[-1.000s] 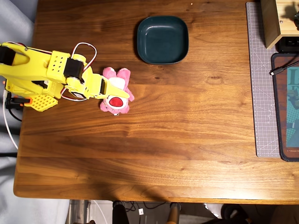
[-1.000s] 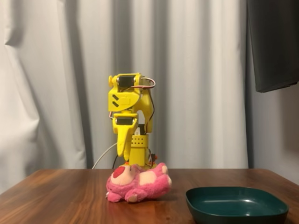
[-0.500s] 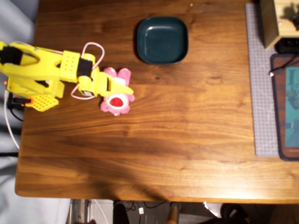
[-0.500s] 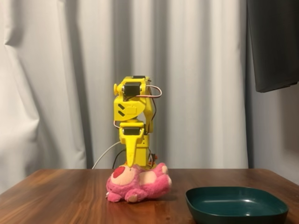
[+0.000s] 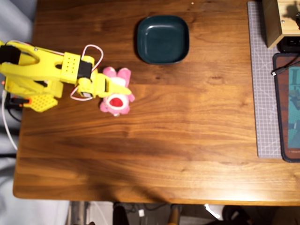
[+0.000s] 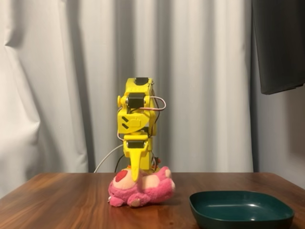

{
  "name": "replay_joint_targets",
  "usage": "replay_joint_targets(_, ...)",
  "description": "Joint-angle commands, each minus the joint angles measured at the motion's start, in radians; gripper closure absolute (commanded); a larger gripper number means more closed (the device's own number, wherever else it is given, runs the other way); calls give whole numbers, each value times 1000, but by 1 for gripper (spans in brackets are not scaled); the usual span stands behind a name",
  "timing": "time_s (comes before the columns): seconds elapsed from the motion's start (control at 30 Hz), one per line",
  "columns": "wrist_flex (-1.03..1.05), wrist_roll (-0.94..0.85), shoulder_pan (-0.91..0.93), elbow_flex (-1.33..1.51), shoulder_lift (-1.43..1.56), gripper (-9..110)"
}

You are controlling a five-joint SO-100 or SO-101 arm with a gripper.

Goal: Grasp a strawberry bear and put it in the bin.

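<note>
Strawberry bear [image 5: 116,97], overhead view: the pink plush lies on a dark wooden table [image 5: 154,140] with visible grain, near the left side, red nose patch upward. The yellow arm [image 5: 42,75] reaches in from the left edge; its gripper [image 5: 123,90] overlaps the bear's upper body, and whether the jaws are wide or closed on the plush cannot be told. The teal bin [image 5: 162,39] sits apart, toward the table's top edge, empty. A grey cutting mat [image 5: 262,93] and a light wooden box [image 5: 276,21] occupy the right edge.

Fixed view: the bear [image 6: 141,187] rests on the table [image 6: 57,205] before pale pleated curtains [image 6: 57,86]; the gripper [image 6: 136,175] points straight down, its tip at the bear's top. The bin [image 6: 241,208] stands at lower right. A dark panel [image 6: 279,43] hangs at upper right.
</note>
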Motion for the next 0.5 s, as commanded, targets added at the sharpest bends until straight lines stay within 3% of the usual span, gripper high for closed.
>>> replay_joint_targets(0.0, -55, -5, -2, -3, -2, 46)
replay_joint_targets(0.47, -156, 8, 54, 11, -17, 45)
